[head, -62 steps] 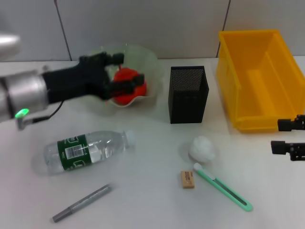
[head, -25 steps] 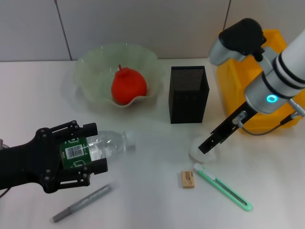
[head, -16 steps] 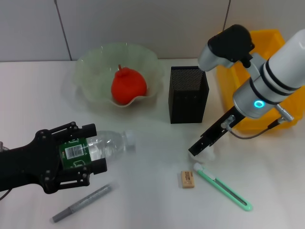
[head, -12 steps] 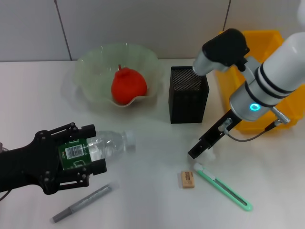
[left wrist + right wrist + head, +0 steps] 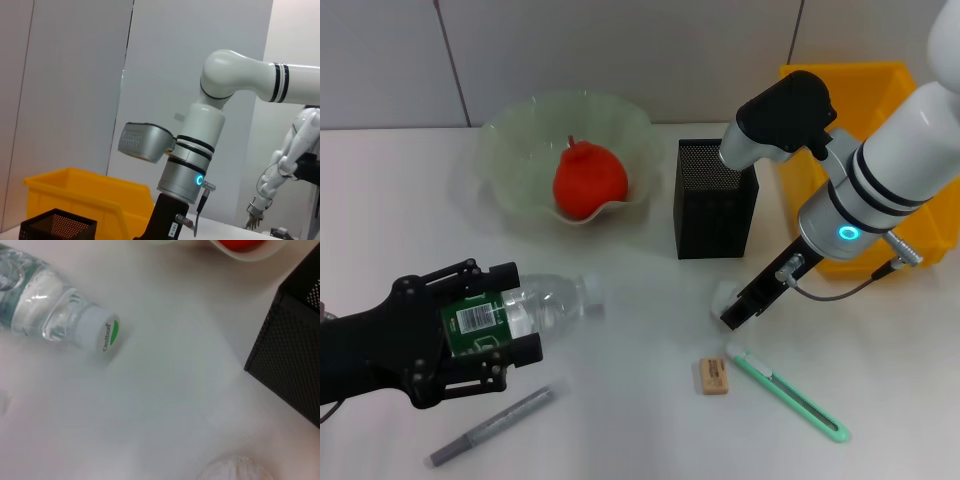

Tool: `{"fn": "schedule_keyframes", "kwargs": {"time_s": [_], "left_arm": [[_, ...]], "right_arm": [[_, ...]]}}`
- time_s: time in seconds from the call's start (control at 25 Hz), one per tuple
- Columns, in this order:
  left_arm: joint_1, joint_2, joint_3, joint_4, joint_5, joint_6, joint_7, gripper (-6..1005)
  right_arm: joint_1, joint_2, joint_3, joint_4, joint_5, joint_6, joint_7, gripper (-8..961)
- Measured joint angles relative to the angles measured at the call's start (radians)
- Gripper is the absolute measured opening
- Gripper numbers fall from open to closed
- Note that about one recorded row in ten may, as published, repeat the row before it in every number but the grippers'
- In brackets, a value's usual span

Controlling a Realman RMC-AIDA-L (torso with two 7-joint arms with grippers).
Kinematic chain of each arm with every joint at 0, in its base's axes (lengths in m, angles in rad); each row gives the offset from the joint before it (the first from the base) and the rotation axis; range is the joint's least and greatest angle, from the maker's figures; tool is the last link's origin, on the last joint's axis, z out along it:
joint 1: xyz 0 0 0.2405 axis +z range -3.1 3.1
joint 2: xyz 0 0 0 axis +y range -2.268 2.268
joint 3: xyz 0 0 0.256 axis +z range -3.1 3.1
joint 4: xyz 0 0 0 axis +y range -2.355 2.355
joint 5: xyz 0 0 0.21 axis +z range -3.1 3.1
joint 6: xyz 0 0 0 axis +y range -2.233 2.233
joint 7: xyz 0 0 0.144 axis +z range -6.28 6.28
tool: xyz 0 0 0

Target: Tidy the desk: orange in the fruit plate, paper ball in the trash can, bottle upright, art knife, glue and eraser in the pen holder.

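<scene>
- The left gripper hovers open above the lying bottle, presumably to stand it up.
- Right gripper sits low at the paper ball, touching or just beside it; whether its fingers have closed, I cannot tell.
- Orange already rests in the fruit plate.

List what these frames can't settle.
- Right tool, head view: its tip sits over the paper ball; open or shut, and any contact, can't be told.
- Paper ball, right wrist view: cut off by the picture edge.
- Left tool, head view: sits over the lying bottle; its body hides part of it.
- Inside of the pen holder: too dark to see.
- Left wrist view: shows no desk items being handled.
</scene>
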Motion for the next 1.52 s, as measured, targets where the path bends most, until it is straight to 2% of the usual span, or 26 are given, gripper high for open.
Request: {"fn": "schedule_keyframes", "kwargs": {"time_s": [0.16,0.24,0.36,0.4,0.44,0.52,0.6,0.64,0.88,0.92,1.0,1.24,1.32,1.36,1.4,1.44,1.52], "left_arm": [[0.000,0.000,0.000,-0.015,0.000,-0.005,0.010,837],[0.001,0.000,0.000,-0.018,0.000,-0.008,0.017,837],[0.001,0.000,0.000,-0.018,0.000,-0.008,0.017,837],[0.001,0.001,-0.002,-0.020,0.000,-0.009,0.023,837],[0.002,0.003,-0.006,-0.020,0.000,-0.009,0.023,837],[0.002,0.003,-0.006,-0.020,0.000,-0.009,0.023,838],[0.005,0.005,-0.010,-0.021,0.000,-0.009,0.023,838],[0.005,0.005,-0.010,-0.021,0.000,-0.009,0.023,838],[0.000,0.007,-0.030,-0.021,0.000,-0.011,0.023,838],[0.000,0.007,-0.030,-0.021,0.000,-0.011,0.023,838],[-0.001,0.007,-0.036,-0.027,0.000,-0.011,0.037,837],[-0.003,0.003,-0.040,-0.034,0.000,-0.010,0.050,837],[-0.004,0.001,-0.040,-0.034,0.000,-0.009,0.050,837],[-0.004,0.001,-0.040,-0.034,0.000,-0.009,0.050,837],[-0.003,0.000,-0.040,-0.034,0.000,-0.009,0.050,838],[-0.003,0.000,-0.040,-0.034,0.000,-0.008,0.050,838],[-0.002,-0.001,-0.040,-0.034,0.000,-0.007,0.050,838]], "right_arm": [[-0.012,0.000,0.000,-0.025,0.000,-0.003,-0.002,554],[-0.051,-0.001,-0.001,-0.128,0.000,-0.068,0.001,515],[-0.069,-0.003,-0.001,-0.180,0.000,-0.101,0.008,515],[-0.103,-0.004,0.002,-0.277,-0.001,-0.162,0.021,515],[-0.103,-0.004,0.002,-0.277,-0.001,-0.162,0.021,515],[-0.135,-0.006,0.007,-0.369,-0.002,-0.229,0.037,515],[-0.195,-0.008,0.010,-0.547,-0.004,-0.344,0.064,515],[-0.195,-0.008,0.010,-0.547,-0.004,-0.344,0.064,514],[-0.274,-0.007,0.064,-0.875,-0.005,-0.623,0.097,514],[-0.274,-0.007,0.064,-0.875,-0.005,-0.623,0.097,514],[-0.286,-0.007,0.109,-0.983,-0.032,-0.711,0.111,514],[-0.292,-0.008,0.179,-1.062,-0.152,-0.732,0.105,514],[-0.312,-0.009,0.198,-1.060,-0.245,-0.646,0.082,514],[-0.312,-0.009,0.198,-1.060,-0.245,-0.646,0.082,513],[-0.329,-0.007,0.202,-1.042,-0.293,-0.565,0.074,513],[-0.329,-0.007,0.202,-1.042,-0.293,-0.565,0.074,513],[-0.347,-0.008,0.206,-0.995,-0.317,-0.463,0.068,513]]}}
